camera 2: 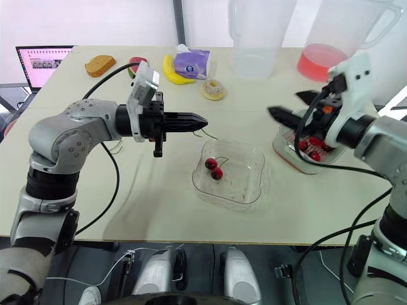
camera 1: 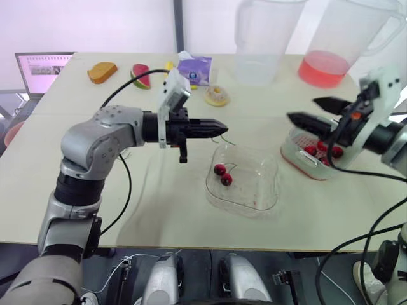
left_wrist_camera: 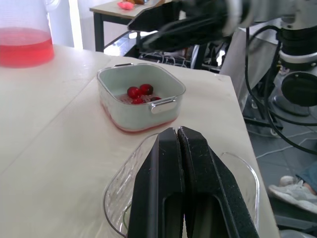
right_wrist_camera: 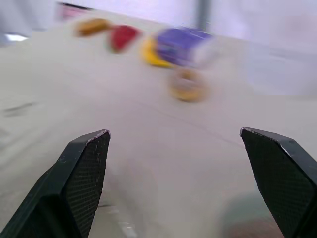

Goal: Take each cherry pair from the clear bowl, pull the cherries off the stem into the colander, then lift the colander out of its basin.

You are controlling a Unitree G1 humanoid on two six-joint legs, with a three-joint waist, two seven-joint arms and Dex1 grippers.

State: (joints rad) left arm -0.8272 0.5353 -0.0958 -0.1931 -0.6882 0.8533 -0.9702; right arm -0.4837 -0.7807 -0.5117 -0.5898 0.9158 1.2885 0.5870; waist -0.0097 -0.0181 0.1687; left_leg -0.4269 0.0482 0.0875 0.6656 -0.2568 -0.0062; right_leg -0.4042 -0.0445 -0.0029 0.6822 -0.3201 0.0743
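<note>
Two cherries, one pair (camera 1: 222, 175) joined on their stem, lie in the clear bowl (camera 1: 262, 194) mid-table (camera 1: 152, 203). Colander (camera 1: 304, 159) sits in its basin, just beside the bowl on the robot's right.

Head views show both arms. Left hand (camera 1: 222, 127) hovers by the far-left rim of the bowl, fingers pressed together, with a thin green stem (camera 1: 230, 140) poking from the tip and no cherries on it. Right hand (camera 1: 302, 108) hangs above the colander, spread wide, holding and touching nothing.

Left wrist view gives what the head views hide behind the right hand. The white colander wall with its handle (left_wrist_camera: 163, 105) is in full view, with the red basin (left_wrist_camera: 133, 130) edge under it and about three cherries (left_wrist_camera: 139, 91) inside. The stem is not visible between the closed fingers (left_wrist_camera: 198, 163) there.

Right wrist view has the two fingers (right_wrist_camera: 84, 168) far apart with bare table between them. Beyond is blurred clutter: a donut (right_wrist_camera: 187, 84), a purple pack (right_wrist_camera: 183, 47) and a banana (right_wrist_camera: 147, 52).
</note>
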